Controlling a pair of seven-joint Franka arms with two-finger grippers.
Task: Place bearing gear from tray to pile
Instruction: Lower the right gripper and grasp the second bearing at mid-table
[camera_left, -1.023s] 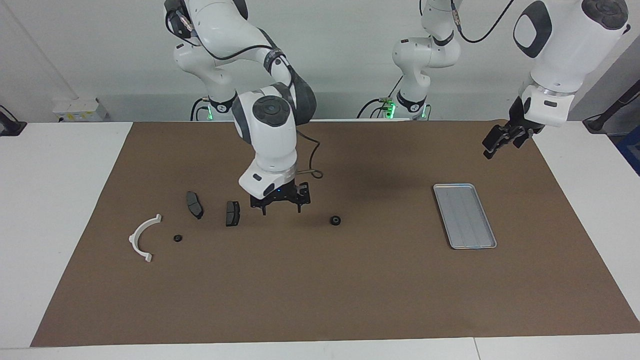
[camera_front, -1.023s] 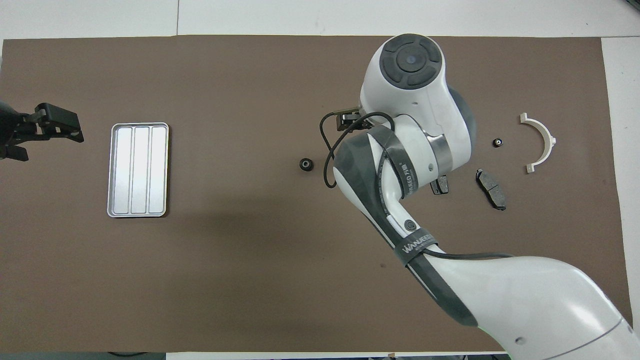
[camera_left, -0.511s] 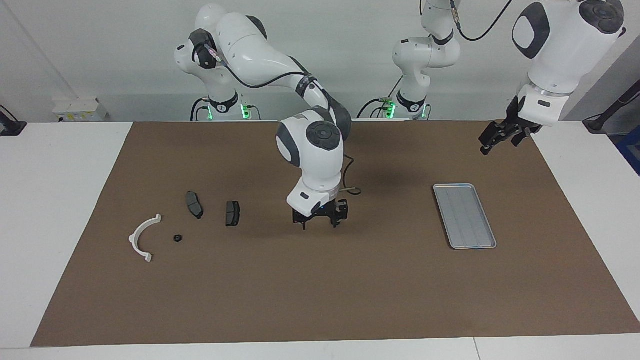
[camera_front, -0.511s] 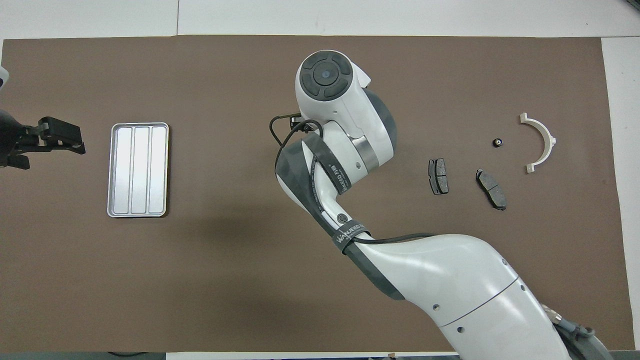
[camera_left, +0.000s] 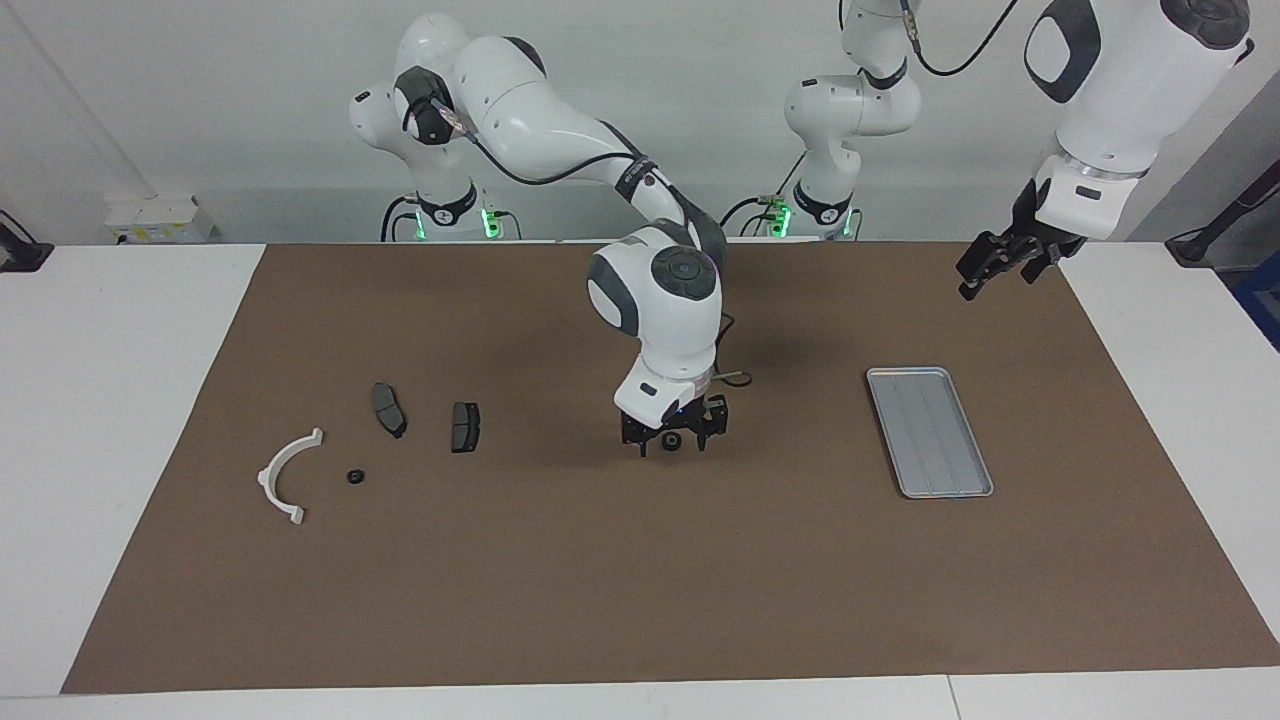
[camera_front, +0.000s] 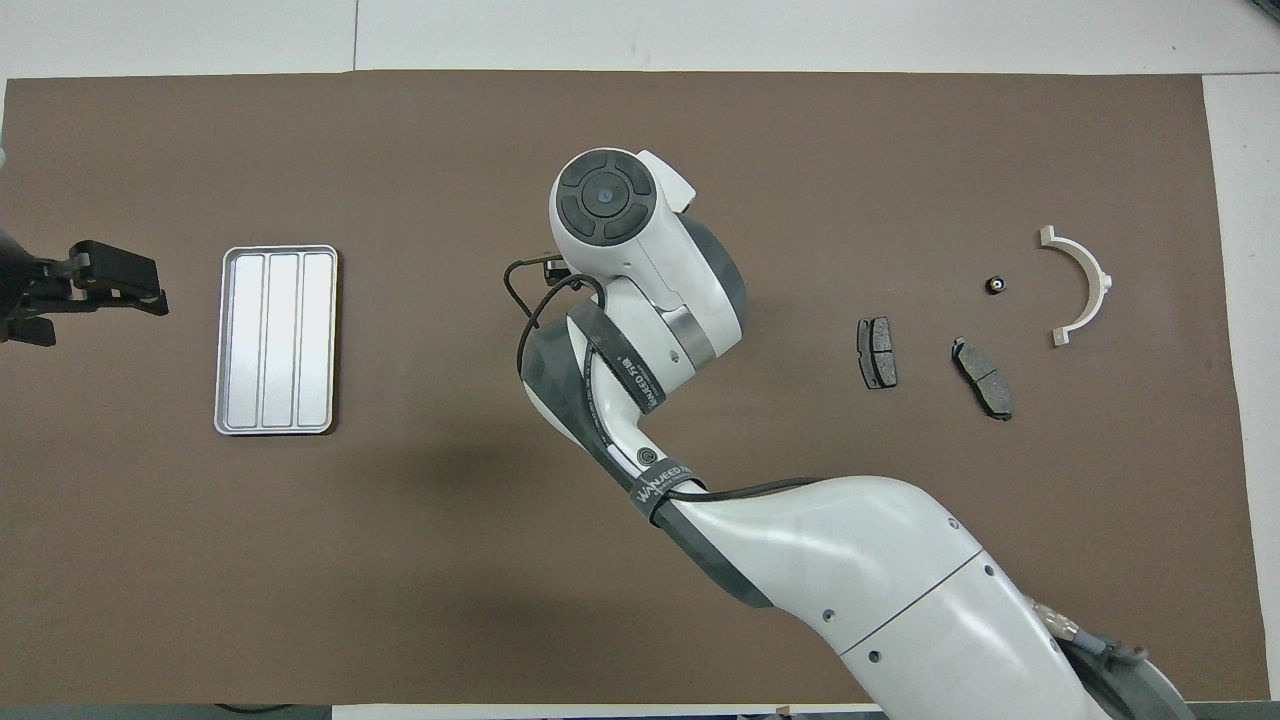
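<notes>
**Gear on the mat, pile not yet reached**

We found the tray (camera_left: 929, 431) bare at the left arm's end of the mat (camera_left: 640, 600), so no gear was left in it. The right gripper (camera_left: 673, 446) was low over the middle of the mat, its fingers spread above the gear (camera_left: 673, 439) without pinching it, as far as we could judge; in the overhead view the arm hid both. We judged the grasp and the carry to the pile were left to do. The left gripper (camera_left: 990, 270) waited, spread, above the mat's edge near the tray.

The pile lay toward the right arm's end: a white arc (camera_left: 287, 476), two dark pads (camera_left: 389, 409) (camera_left: 465, 426), and a small black part (camera_left: 354, 476). Nothing stood in the way.
</notes>
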